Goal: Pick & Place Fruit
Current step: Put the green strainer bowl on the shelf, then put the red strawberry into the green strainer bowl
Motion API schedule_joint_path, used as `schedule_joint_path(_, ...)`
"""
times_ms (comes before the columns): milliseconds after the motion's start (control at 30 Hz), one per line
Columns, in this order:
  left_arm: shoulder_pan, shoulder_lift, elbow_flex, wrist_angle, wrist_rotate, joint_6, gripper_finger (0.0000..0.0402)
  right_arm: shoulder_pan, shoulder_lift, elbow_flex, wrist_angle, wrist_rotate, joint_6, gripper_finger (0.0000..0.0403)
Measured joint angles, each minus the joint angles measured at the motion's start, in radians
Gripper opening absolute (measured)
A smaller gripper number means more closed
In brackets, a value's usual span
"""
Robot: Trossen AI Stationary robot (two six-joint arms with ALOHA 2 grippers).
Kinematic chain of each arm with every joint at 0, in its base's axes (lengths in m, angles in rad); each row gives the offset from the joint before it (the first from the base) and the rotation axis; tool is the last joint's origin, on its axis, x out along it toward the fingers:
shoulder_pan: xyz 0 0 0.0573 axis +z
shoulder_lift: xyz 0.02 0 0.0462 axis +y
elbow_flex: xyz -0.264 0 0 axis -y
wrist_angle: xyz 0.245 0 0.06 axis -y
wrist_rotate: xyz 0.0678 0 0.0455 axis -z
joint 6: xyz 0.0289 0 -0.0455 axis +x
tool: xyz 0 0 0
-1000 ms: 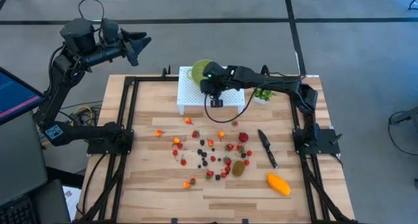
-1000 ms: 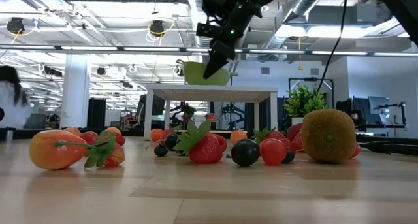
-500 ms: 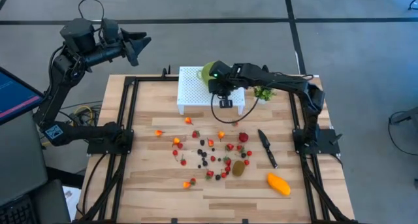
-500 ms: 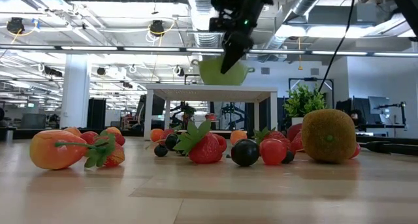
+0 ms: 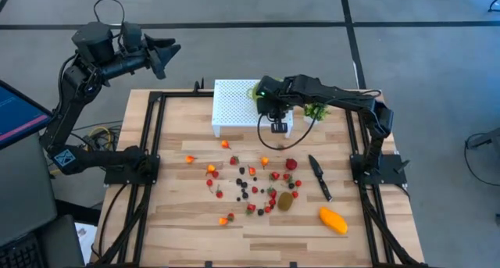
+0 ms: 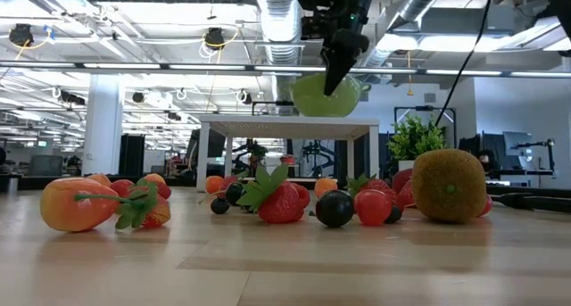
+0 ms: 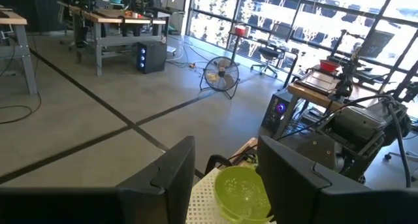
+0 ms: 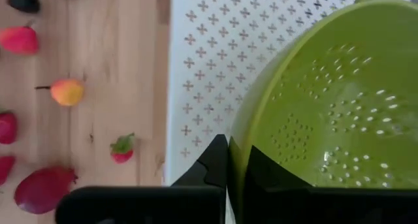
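table: pale planked wood, matt | colander: glossy green perforated plastic | stand: white perforated

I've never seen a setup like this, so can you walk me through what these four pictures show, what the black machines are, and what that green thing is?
They are two robot arms at a wooden table. One picture looks straight down, one looks level across the tabletop, and two come from cameras on the arms' wrists.

The right gripper has its fingers shut on the rim of a green colander, holding it over a white perforated stand. The left gripper waits raised off the table's far left corner, holding nothing.

On the table lie small berries, a brown kiwi, an orange-yellow mango, a black knife and a small potted plant.
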Motion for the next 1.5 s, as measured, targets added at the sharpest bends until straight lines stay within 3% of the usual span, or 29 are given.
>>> schedule_joint_path(267,0.000,0.000,0.000,-0.049,0.000,0.000,0.0159,0.001,-0.005,-0.032,0.042,0.049,0.034,0.0001)
schedule_joint_path(567,0.000,0.000,0.000,-0.063,0.000,0.002,0.0159,0.011,-0.152,-0.257,0.217,0.067,0.058,0.0000)
schedule_joint_path(1067,0.000,0.000,0.000,-0.061,0.000,-0.003,0.0159,0.022,-0.119,-0.265,0.234,0.038,0.047,0.0009)
schedule_joint_path(1500,0.000,0.000,0.000,-0.059,0.000,-0.003,0.0159,0.017,-0.131,-0.269,0.218,0.012,0.077,0.0114)
